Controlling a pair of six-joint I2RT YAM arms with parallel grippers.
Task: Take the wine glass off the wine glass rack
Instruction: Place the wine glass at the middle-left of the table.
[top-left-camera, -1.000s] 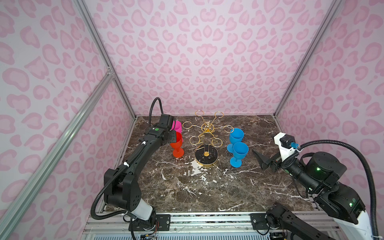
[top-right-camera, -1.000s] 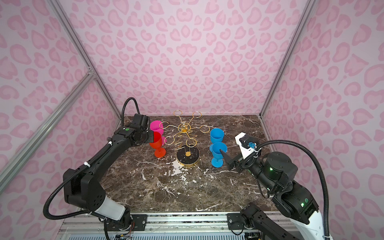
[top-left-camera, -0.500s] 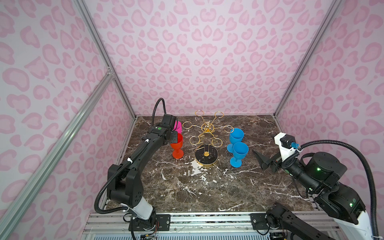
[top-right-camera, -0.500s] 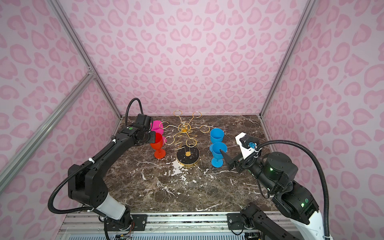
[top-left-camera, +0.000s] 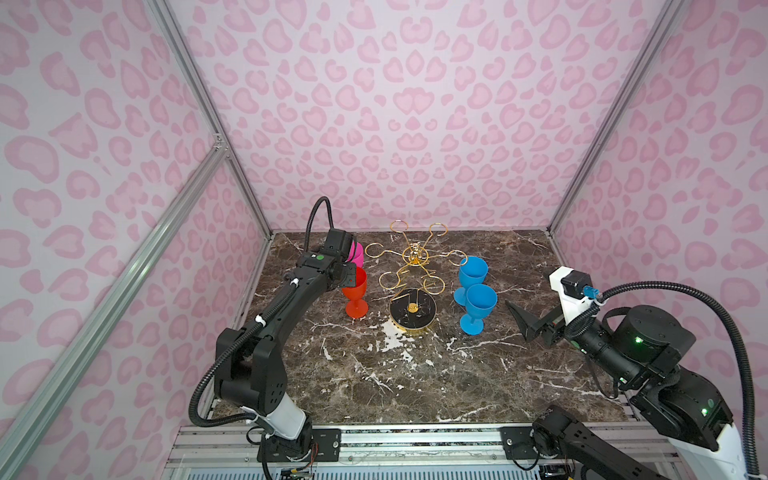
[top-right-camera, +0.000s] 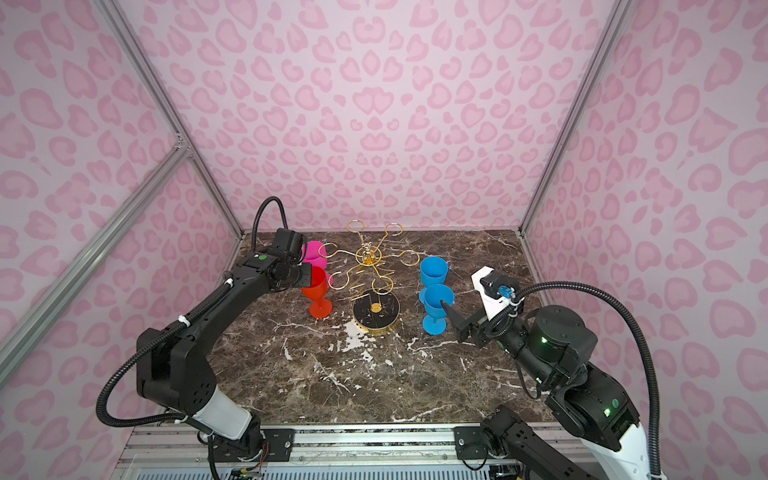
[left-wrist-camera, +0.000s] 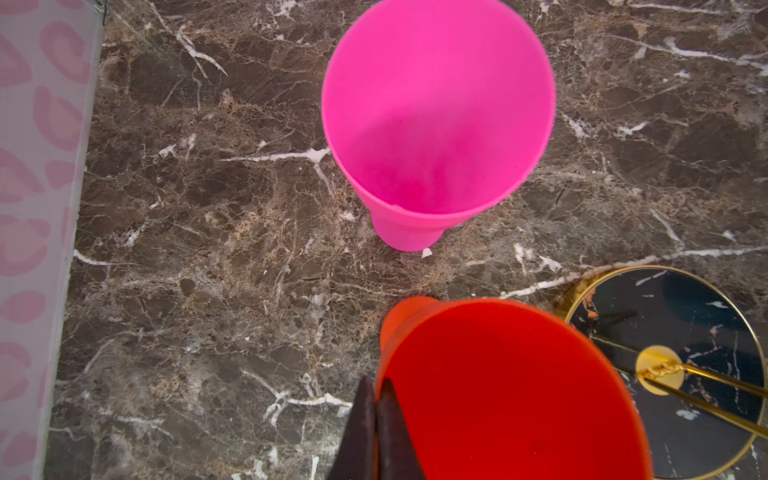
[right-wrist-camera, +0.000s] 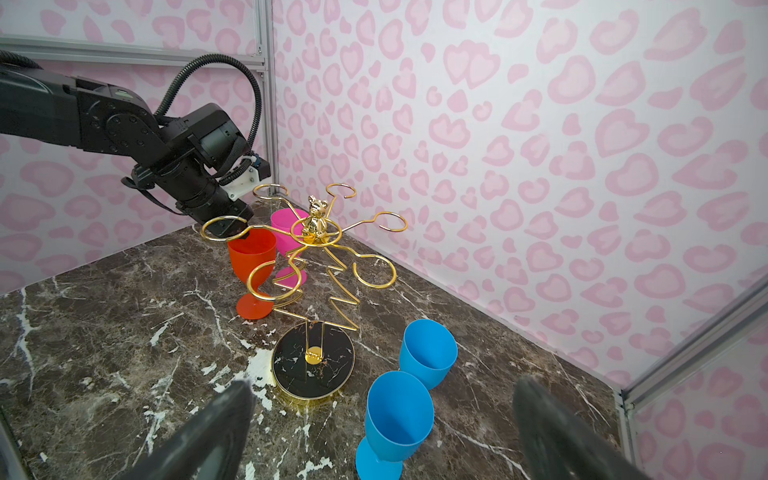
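Rack (top-left-camera: 413, 266) hangs bare; red glass (top-left-camera: 358, 287) stands on the desk (top-left-camera: 415, 382), left gripper (left-wrist-camera: 376, 432) apparently clenched on its rim, only release left. Right gripper (right-wrist-camera: 384, 384) spread wide, empty.

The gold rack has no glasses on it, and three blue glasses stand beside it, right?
Not quite. Only two blue glasses stand beside the gold rack, not three, as the right wrist view shows. The rack does have no glasses on it.
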